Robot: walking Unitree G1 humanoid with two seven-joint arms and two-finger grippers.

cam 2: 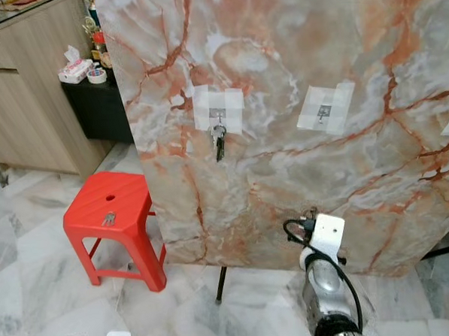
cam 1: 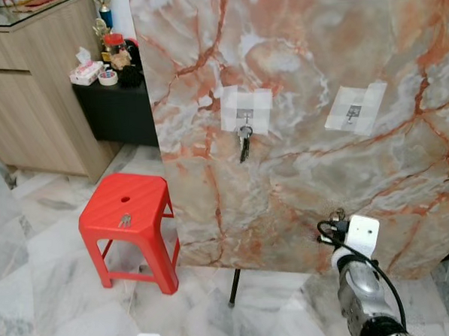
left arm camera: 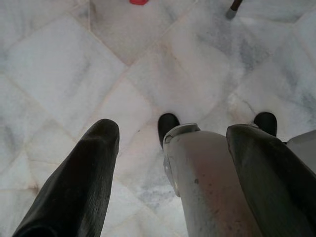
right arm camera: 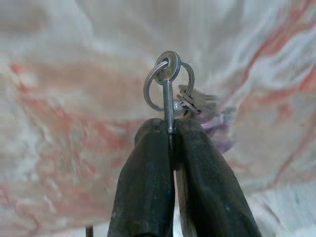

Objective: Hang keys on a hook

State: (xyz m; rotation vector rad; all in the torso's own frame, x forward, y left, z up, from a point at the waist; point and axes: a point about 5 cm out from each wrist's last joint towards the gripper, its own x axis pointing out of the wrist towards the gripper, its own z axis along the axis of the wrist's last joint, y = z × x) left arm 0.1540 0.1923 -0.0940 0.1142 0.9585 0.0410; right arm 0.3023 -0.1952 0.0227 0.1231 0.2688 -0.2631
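Note:
A marble board (cam 1: 295,74) stands upright with two taped hooks. A bunch of keys (cam 1: 244,143) hangs on the left hook (cam 1: 245,116); the right hook (cam 1: 353,113) is bare. My right gripper (right arm camera: 170,129) is shut on a key with a metal ring (right arm camera: 168,81), held up close to the board's lower part, well below the right hook. In the left eye view that gripper (cam 1: 337,217) rises at the lower right. My left gripper (left arm camera: 173,133) hangs open over the floor. Another small key (cam 1: 124,219) lies on the red stool (cam 1: 129,207).
A wooden cabinet (cam 1: 32,95) and a low black shelf (cam 1: 120,109) with small items stand at the back left. A dark stand leg (cam 1: 234,288) props the board on the marble floor (cam 1: 50,282). My own silver leg (left arm camera: 207,187) shows between the left fingers.

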